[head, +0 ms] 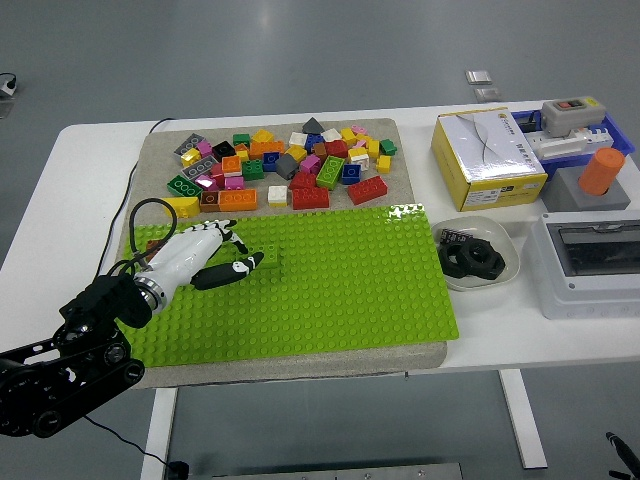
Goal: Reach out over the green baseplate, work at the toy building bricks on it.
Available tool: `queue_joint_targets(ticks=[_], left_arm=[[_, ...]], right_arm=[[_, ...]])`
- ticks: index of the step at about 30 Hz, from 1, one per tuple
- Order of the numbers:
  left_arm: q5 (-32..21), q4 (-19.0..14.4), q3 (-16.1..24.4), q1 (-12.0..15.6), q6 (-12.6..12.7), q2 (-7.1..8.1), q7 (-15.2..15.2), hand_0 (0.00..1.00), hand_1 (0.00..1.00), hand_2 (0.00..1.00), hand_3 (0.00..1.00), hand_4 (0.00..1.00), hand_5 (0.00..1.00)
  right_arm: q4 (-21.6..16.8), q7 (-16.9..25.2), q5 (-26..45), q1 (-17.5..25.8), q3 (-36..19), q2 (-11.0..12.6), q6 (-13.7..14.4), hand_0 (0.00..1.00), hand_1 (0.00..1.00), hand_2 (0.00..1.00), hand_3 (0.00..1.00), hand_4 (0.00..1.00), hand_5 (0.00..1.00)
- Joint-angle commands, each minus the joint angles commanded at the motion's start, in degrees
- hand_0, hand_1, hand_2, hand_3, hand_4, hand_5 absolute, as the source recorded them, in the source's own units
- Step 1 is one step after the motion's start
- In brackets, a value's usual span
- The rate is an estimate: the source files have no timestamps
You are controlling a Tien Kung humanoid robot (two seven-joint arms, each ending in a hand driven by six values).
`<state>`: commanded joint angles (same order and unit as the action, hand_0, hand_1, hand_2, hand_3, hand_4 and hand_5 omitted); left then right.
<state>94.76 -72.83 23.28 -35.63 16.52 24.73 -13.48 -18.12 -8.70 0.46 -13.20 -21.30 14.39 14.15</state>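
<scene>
Reaching in from your left, the left hand [205, 257] pinches a green brick [268, 256] between thumb and fingers, at the left part of the green baseplate [340, 290].

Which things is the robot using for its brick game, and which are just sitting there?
Part of the job:
- green baseplate
- green brick on it, at the left hand
- pile of loose bricks behind the plate

Just lying about:
- yellow box
- white dish with black parts
- orange cylinder
- grey case
</scene>
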Motion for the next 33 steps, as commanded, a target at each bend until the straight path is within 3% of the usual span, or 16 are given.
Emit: queue_joint_targets(ticks=[11, 21, 33], left_arm=[[0.3, 0.0, -0.2, -1.5, 0.1, -0.51, 0.1, 0.998, 0.998, 0.998, 0.669, 0.709, 0.998], [-0.9, 3.0, -1.6, -1.8, 0.3, -2.81, 0.7, 0.998, 0.998, 0.998, 0.668, 0.706, 0.998], [-1.3, 5.0, -2.9, -1.9, 0.2, -3.81, 0.8, 0.998, 0.998, 0.998, 0.667, 0.701, 0.998]], right_arm=[[0.0, 0.1, 0.2, -0.1, 0.0, 0.1, 0.0, 0.683, 0.655, 0.714, 0.731, 0.886, 0.847], [0.0, 0.1, 0.2, -0.1, 0.0, 0.1, 0.0, 0.682, 0.654, 0.714, 0.731, 0.886, 0.847], [0.0, 0.2, 0.5, -0.2, 0.2, 0.1, -0.1, 0.682, 0.655, 0.713, 0.731, 0.887, 0.849]])
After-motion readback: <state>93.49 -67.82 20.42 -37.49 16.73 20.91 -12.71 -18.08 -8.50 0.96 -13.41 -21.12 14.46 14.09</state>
